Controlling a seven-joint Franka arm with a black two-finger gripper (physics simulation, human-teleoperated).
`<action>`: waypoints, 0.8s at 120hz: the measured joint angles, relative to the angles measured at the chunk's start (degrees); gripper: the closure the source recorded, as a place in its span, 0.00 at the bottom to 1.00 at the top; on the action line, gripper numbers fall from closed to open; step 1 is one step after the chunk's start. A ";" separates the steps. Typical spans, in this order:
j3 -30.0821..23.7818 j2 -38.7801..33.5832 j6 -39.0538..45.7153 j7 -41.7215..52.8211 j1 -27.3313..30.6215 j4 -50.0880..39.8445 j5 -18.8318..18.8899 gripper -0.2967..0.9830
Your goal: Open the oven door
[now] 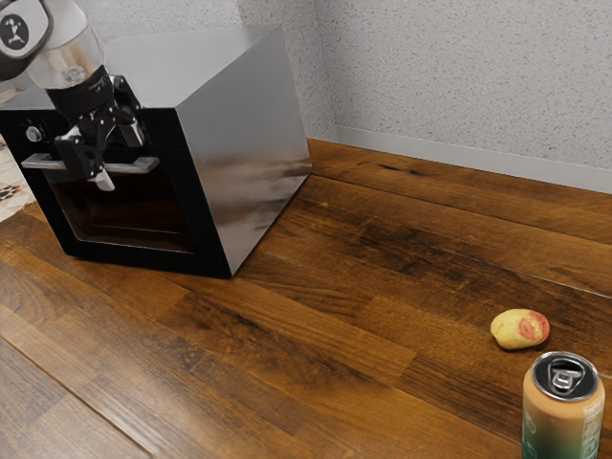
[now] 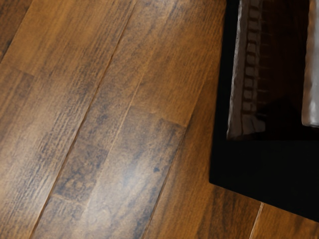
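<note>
Evidently the oven door (image 1: 124,212) was shut, forming the front face of the oven (image 1: 239,143), its dark window below the handle (image 1: 144,165). The handle's long axis ran across the upper front of the oven, some way below its top edge. The gripper (image 1: 118,158) was at the oven's front, right at the handle, crossing its length; the door lay just behind and below it. Fingers: open, standing apart, the handle seen between or just beside them. Contact from both sides could not be confirmed.

Only one arm present, so the reach was its own. Key relation, as judged: handle immediately next to the gripper, door on the oven side of it. The coming move called for closing or hooking on the bar, then drawing away from the oven front, probably outward and down if the hinge is low. Risk: a fingertip slipping off the bar.

Beyond: knob (image 1: 35,134) on the oven's front, above the handle. Fruit (image 1: 519,329) and can (image 1: 562,421) stood on the table (image 1: 316,335), well apart from the oven, toward the exterior view's right.
</note>
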 joint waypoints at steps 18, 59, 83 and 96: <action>0.04 -1.36 9.96 -2.98 4.49 -6.44 0.35 0.23; 0.44 -2.91 22.52 -7.05 3.11 -12.97 -0.96 0.23; 0.64 0.35 25.32 -7.01 6.16 -12.08 -1.95 0.23; 0.65 1.01 26.01 -6.71 9.14 -11.43 -2.19 0.23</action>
